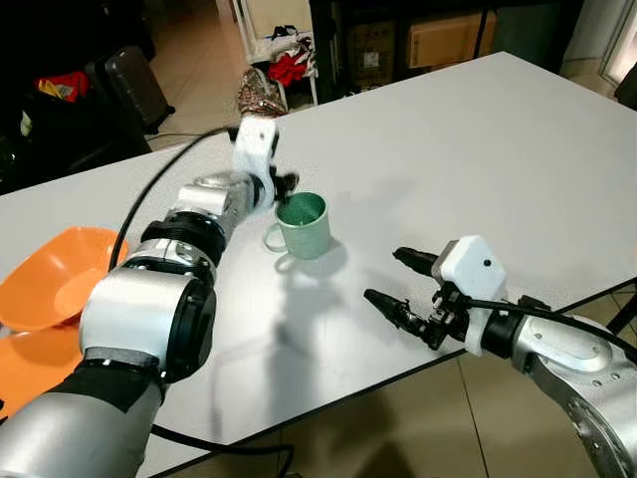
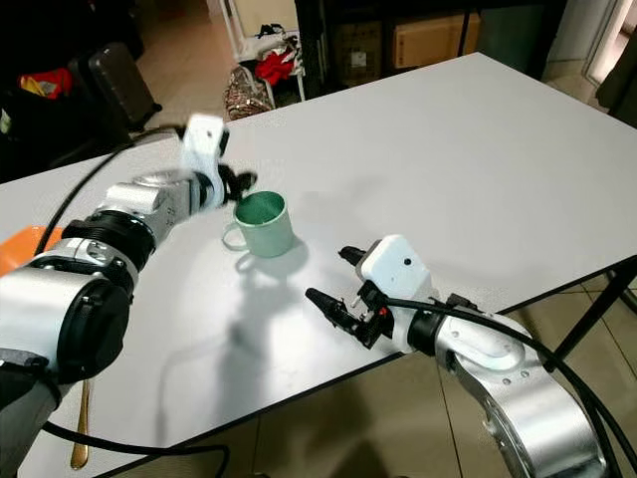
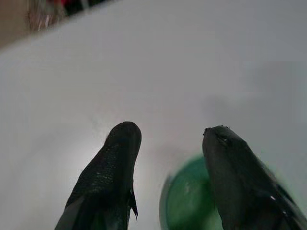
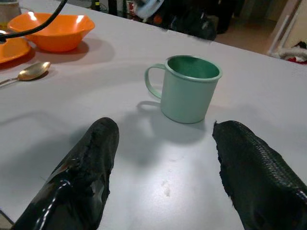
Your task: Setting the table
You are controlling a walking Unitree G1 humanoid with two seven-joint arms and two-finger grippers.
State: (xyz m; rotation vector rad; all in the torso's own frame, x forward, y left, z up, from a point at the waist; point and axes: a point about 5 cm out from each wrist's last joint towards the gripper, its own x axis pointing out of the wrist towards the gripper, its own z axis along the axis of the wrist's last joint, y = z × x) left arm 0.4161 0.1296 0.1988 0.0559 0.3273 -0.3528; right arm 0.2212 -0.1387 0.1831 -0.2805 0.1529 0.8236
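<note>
A pale green mug [image 1: 306, 225] stood upright on the white table [image 1: 478, 149], a little toward the robot's left of the middle, with its loop handle turned toward the robot's left. Its inside was a darker green and looked empty as far as the rim let one see. The outer wall was smooth and plain, and it threw a soft shadow on the tabletop toward the near edge.

At the table's left end sat an orange bowl [image 4: 58, 29], also with nothing visible in it, and just beside it an orange plate [image 4: 12, 49]. A gold spoon [image 4: 29, 71] lay on the table next to the plate, its bowl facing up.

The left gripper [image 1: 285, 187] hung just above the mug's far rim. Its two fingers [image 3: 108, 172] were spread apart, one over bare table and the other over the mug's mouth; whether either touched the rim could not be told.

The right gripper [image 1: 395, 278] hung in the air near the table's near edge, well apart from the mug and pointing toward it. Its fingers [image 4: 86, 177] were also parted, with only bare table between them.

Beyond the far side of the table were a dark suitcase [image 1: 132, 85] and a heap of red and patterned cloth [image 1: 276, 72] on the floor.
</note>
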